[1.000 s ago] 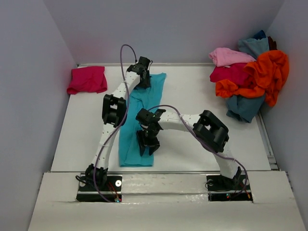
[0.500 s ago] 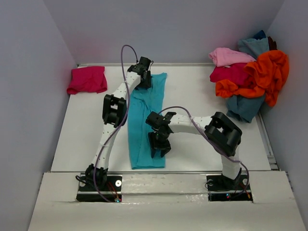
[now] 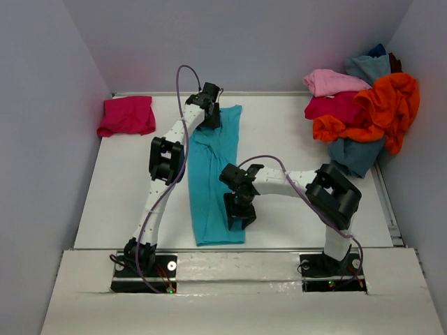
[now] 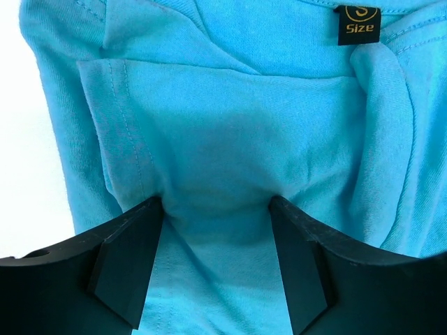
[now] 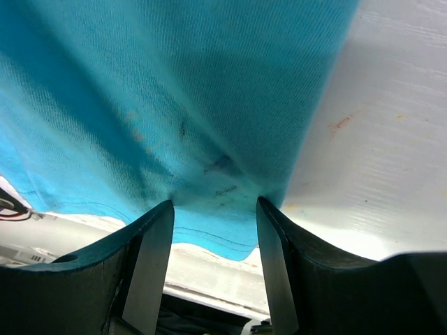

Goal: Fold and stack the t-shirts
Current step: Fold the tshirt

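A turquoise t-shirt (image 3: 209,174), folded into a long narrow strip, lies on the white table (image 3: 293,139) from far to near. My left gripper (image 3: 209,115) is open and presses its fingertips down on the strip's far end, just below the collar's black size tag (image 4: 357,24). In the left wrist view the cloth (image 4: 223,125) bunches between the open gripper (image 4: 216,204). My right gripper (image 3: 239,216) is open and presses on the strip's near right edge. The right wrist view shows the open gripper (image 5: 215,204) on the cloth (image 5: 174,84).
A folded magenta-pink shirt (image 3: 127,115) lies at the far left corner. A loose pile at the far right holds light pink (image 3: 332,82), crimson (image 3: 335,106), orange (image 3: 387,105) and dusty blue (image 3: 356,155) shirts. Grey walls enclose the table on three sides.
My right gripper has slid to the right, dragging the near end of the turquoise strip with it; the strip now lies straighter. The left gripper has stayed on the far end.
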Robot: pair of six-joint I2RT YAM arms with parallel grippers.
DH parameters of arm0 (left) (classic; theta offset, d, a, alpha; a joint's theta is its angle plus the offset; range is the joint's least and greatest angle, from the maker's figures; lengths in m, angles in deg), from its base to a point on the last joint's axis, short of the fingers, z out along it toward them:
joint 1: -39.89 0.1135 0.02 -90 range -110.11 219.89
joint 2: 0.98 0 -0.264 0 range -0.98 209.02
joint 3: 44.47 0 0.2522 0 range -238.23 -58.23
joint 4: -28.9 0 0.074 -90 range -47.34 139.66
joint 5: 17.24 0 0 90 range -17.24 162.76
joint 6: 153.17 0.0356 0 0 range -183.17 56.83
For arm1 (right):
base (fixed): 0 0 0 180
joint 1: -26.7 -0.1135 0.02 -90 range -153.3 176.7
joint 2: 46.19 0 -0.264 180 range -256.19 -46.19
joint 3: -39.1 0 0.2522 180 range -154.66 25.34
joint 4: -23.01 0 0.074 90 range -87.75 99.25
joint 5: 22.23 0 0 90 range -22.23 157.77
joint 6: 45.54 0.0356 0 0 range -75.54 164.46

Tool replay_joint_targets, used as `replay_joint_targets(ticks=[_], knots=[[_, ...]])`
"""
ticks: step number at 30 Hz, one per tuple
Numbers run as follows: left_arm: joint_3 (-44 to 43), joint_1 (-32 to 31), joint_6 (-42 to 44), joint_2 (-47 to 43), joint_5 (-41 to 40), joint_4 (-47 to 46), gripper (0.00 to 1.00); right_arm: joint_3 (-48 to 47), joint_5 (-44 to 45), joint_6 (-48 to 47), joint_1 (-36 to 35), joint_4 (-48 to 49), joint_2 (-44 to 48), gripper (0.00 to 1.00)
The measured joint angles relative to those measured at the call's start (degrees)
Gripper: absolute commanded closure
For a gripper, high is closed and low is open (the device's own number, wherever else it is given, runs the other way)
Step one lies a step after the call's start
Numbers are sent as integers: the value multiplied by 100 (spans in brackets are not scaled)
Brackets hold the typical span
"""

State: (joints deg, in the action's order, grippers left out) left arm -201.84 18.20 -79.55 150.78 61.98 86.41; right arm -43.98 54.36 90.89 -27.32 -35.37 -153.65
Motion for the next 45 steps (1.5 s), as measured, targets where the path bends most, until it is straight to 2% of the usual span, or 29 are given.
replay_joint_targets(ticks=[24,30,38,45], knots=[[0,11,26,0,-15,-20,20,-120,315,-337,-199,-317,52,43],[0,33,31,0,-11,-20,20,-885,693,-378,-350,-901,48,44],[0,33,31,0,-13,-22,20,-1639,776,-444,-398,-1064,-24,46],[0,33,28,0,-17,-22,20,-2061,588,-651,-706,-1108,-828,48]])
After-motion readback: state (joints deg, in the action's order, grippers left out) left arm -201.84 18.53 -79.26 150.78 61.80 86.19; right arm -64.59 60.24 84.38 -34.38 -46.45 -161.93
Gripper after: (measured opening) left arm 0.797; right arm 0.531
